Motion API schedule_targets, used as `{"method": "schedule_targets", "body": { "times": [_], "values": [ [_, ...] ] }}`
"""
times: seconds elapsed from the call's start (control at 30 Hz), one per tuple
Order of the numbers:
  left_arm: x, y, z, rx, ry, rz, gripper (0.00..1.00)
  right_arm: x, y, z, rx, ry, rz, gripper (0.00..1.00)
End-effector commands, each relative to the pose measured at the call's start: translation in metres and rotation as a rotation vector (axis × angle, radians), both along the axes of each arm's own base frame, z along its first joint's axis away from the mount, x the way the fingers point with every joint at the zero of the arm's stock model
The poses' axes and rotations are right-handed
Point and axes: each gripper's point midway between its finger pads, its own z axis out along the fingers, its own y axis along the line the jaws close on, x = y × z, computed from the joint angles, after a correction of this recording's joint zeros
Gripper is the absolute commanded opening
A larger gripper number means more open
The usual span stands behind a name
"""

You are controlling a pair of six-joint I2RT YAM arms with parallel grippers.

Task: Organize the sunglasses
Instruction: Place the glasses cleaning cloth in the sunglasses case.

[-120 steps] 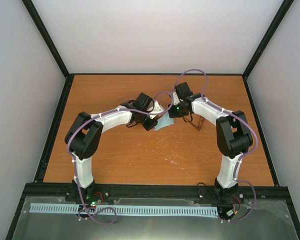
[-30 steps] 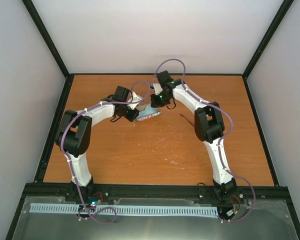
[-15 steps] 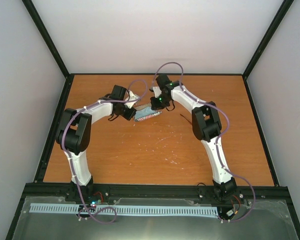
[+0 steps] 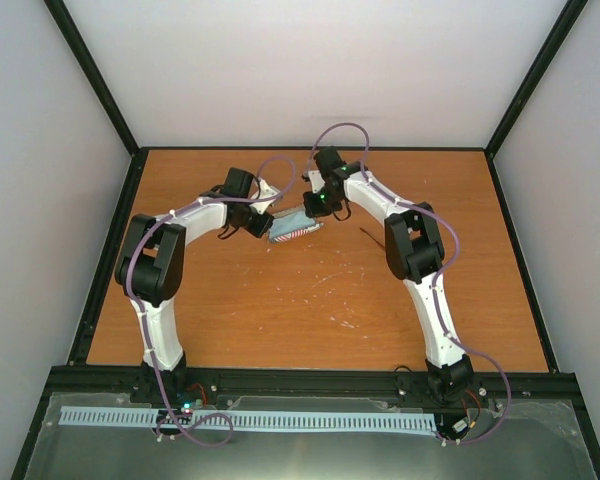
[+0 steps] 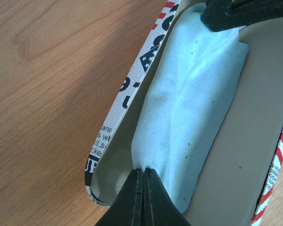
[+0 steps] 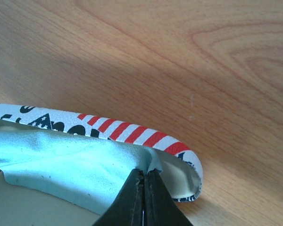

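Note:
The flag-patterned case [image 4: 300, 234] lies open at the table's middle back. A light blue cloth [image 5: 198, 99] lies inside it, stretched between both grippers. My left gripper [image 5: 143, 169] is shut on one end of the cloth, down in the case's rounded end [image 5: 108, 136]. My right gripper [image 6: 144, 172] is shut on the other end of the cloth [image 6: 70, 160], just inside the striped rim [image 6: 132, 132]. In the top view the left gripper [image 4: 265, 224] and right gripper [image 4: 310, 212] flank the case. The sunglasses [image 4: 368, 236] show only as a thin dark line right of the case.
The right gripper's black fingers [image 5: 245, 12] show at the top of the left wrist view. Bare orange-brown table [image 4: 310, 300] lies in front of the case. A black frame [image 4: 110, 250] edges the table, with grey walls behind.
Four seconds ago both grippers were further right over the cloth on the table. They have moved back and left, and the cloth now lies in the open case. Almost nothing moved in the last half second.

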Motion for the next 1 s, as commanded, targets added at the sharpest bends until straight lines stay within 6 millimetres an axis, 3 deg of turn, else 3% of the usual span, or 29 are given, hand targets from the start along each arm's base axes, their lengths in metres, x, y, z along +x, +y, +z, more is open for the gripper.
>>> {"method": "schedule_targets", "body": {
  "times": [0.0, 0.5, 0.8, 0.97],
  "values": [
    [0.014, -0.002, 0.011, -0.014, -0.037, -0.010, 0.01, 0.008, 0.000, 0.016, 0.016, -0.051, -0.014, 0.03],
    [0.015, -0.001, 0.010, -0.007, -0.035, -0.005, 0.01, 0.015, 0.002, 0.045, 0.078, -0.134, -0.003, 0.03],
    [0.014, 0.000, 0.006, 0.001, -0.029, -0.001, 0.01, 0.013, -0.001, 0.035, 0.062, -0.114, -0.008, 0.03],
    [0.016, 0.003, 0.005, 0.012, -0.033, 0.012, 0.06, 0.011, -0.003, 0.023, 0.045, -0.088, -0.010, 0.03]
  ]
}}
